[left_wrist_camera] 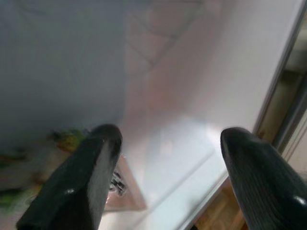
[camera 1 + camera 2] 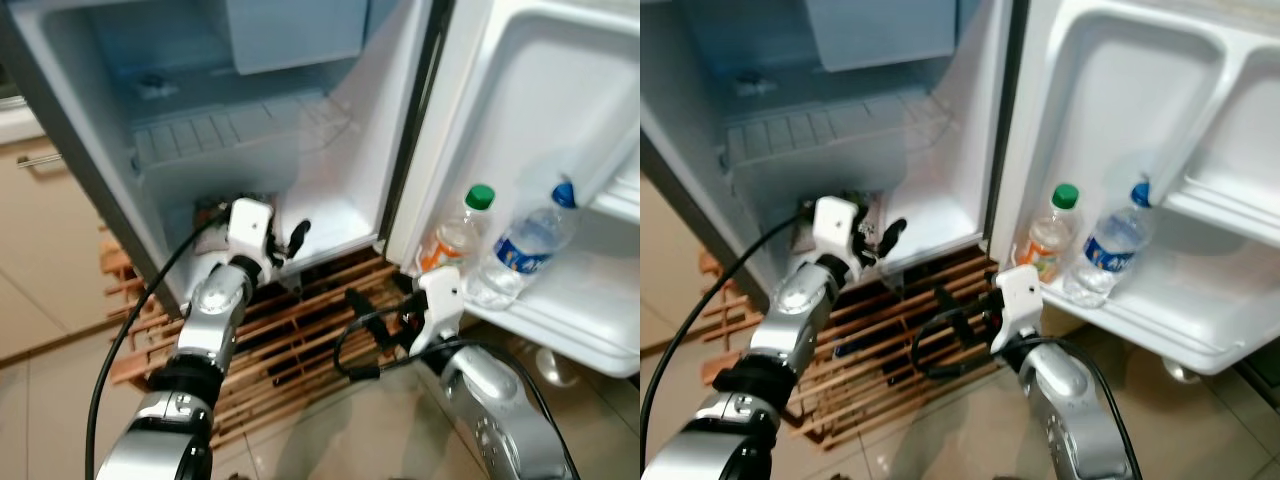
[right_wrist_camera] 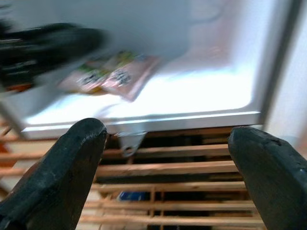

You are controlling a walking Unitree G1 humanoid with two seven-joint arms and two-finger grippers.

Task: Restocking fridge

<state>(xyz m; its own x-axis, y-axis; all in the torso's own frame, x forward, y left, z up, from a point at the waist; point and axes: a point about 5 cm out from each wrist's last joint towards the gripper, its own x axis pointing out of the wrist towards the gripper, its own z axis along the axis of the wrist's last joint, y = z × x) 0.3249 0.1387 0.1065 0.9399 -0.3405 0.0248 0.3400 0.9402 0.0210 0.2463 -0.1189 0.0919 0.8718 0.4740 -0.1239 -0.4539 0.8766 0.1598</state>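
Fridge: I see the fridge [image 2: 350, 130] open, its door [image 2: 1120, 120] swung to the right, standing on a wooden slat rack [image 2: 300, 330] over the tiled floor [image 2: 40, 400].

Left gripper: my left gripper [image 2: 285, 240] is at the front edge of the bottom compartment. In the left wrist view its fingers [image 1: 81, 182] are spread wide and hold nothing.

Right gripper: my right gripper [image 2: 970, 315] hangs low over the rack, just below the door's lower shelf [image 2: 1180, 320]. Its fingers [image 3: 53, 177] are also parted and empty.

Stock on the fridge floor: flat packets [image 3: 117, 72], pink with some green, lie on the white bottom near the left gripper.

How the packets should handle: I judge them light, soft and thin, likely to flex. I would pinch one by a raised edge, since it lies flat on a slick floor.

Stock in the door: a green-capped bottle [image 2: 1048, 245] and a blue-capped bottle [image 2: 1108, 250] lean side by side in the lower shelf.

How the bottles should handle: thin clear plastic, smooth, heavier if full. I would grip mid-body, below the shoulder, and not squeeze hard.

Writing: dark print on the packets and a blue label on the blue-capped bottle, both too blurred for me to read. No brand can be made out.
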